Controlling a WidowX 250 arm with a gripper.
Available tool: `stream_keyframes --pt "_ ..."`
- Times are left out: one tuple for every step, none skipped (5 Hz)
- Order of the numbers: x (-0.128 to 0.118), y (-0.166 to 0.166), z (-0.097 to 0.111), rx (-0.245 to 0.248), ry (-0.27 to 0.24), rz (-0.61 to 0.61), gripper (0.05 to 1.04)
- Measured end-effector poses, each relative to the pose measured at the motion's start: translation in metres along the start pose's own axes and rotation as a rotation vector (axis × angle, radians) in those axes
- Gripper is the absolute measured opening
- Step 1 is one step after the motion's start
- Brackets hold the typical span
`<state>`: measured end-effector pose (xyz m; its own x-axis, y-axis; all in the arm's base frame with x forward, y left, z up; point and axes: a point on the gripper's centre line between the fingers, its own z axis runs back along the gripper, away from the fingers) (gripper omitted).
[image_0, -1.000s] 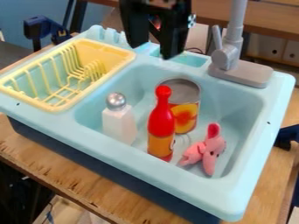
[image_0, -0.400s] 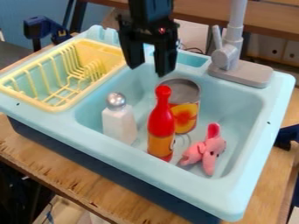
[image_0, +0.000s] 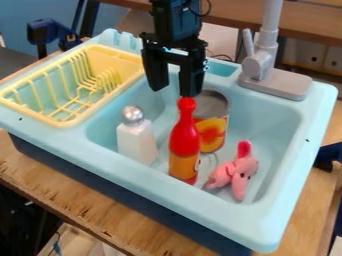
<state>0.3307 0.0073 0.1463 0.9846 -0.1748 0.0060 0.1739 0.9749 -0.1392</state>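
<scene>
I hold my black pincer (image_0: 174, 92) over the back part of the basin (image_0: 270, 125) of a pale blue toy sink (image_0: 284, 220), pointing down. My two fingers stand wide apart, and I have nothing between them. One fingertip ends right at the red top of a bottle (image_0: 184, 145) in this view; whether it touches, I cannot tell. The bottle stands upright in the basin, red above with an orange and yellow lower part. Just behind it, and partly hidden by it, is a metal can (image_0: 213, 134) with a grey top and an orange, red and yellow label, also upright. To the view's left of the bottle I see a white shaker (image_0: 136, 142) with a round silver cap, and to its right a pink soft toy (image_0: 235, 172) with a long snout and one ear up, resting on the basin floor. A yellow dish rack (image_0: 67, 122) sits in the sink's other side, at the view's left. A grey tap (image_0: 259, 67) rises from the back edge. The sink sits on a wooden table (image_0: 87, 200), and a dark blue clamp (image_0: 50, 32) shows near the view's upper left corner.
</scene>
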Motion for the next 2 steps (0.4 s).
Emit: stream_keyframes --pt "0.0001 0.0012 -0.0023 -0.006 0.005 0.009 1.001" --pt "0.0014 0.0111 -0.0090 -0.061 -0.048 0.041 1.001"
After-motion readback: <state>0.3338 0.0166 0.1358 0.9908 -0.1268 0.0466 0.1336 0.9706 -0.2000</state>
